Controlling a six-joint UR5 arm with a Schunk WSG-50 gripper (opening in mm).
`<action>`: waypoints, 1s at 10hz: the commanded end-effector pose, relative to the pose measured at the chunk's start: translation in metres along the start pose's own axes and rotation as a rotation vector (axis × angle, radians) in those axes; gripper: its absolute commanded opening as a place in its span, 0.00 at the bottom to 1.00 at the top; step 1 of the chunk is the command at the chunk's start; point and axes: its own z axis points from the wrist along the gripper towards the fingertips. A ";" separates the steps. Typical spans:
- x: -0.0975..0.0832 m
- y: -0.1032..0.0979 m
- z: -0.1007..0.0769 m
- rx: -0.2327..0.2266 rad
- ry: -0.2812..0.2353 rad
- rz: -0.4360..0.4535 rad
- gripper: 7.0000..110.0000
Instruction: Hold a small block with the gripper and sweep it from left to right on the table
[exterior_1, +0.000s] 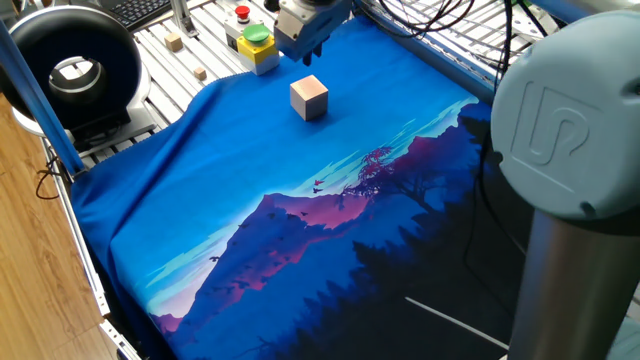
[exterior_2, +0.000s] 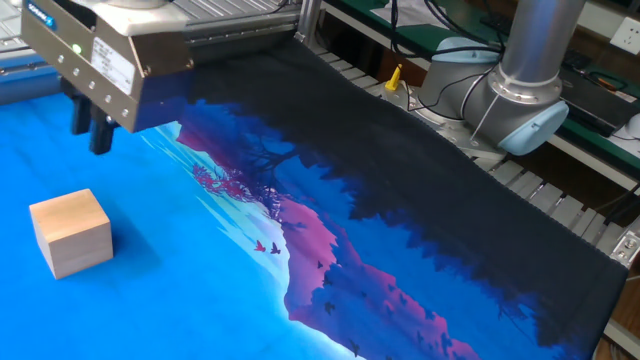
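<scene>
The small block (exterior_1: 309, 97), a plain tan wooden cube, sits on the blue part of the cloth on the table (exterior_1: 200, 200); in the other fixed view it lies at the lower left (exterior_2: 70, 232). The gripper (exterior_1: 306, 50) hangs above the cloth just beyond the block, not touching it. In the other fixed view the gripper (exterior_2: 90, 132) shows its two dark fingers (exterior_2: 101, 135) a little apart with nothing between them, up and slightly right of the block.
A yellow box with green and red buttons (exterior_1: 254, 45) stands just left of the gripper. Two tiny wooden cubes (exterior_1: 174, 41) and a black ring-shaped device (exterior_1: 75, 65) are on the bare slats. The arm's grey joint (exterior_1: 570, 130) fills the right; its base (exterior_2: 520, 90) stands beyond the cloth.
</scene>
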 end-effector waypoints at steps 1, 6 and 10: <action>0.001 -0.002 0.001 -0.020 -0.012 0.003 0.36; -0.006 -0.004 0.008 -0.012 -0.015 -0.015 0.36; -0.009 0.014 0.008 -0.067 0.001 0.098 0.36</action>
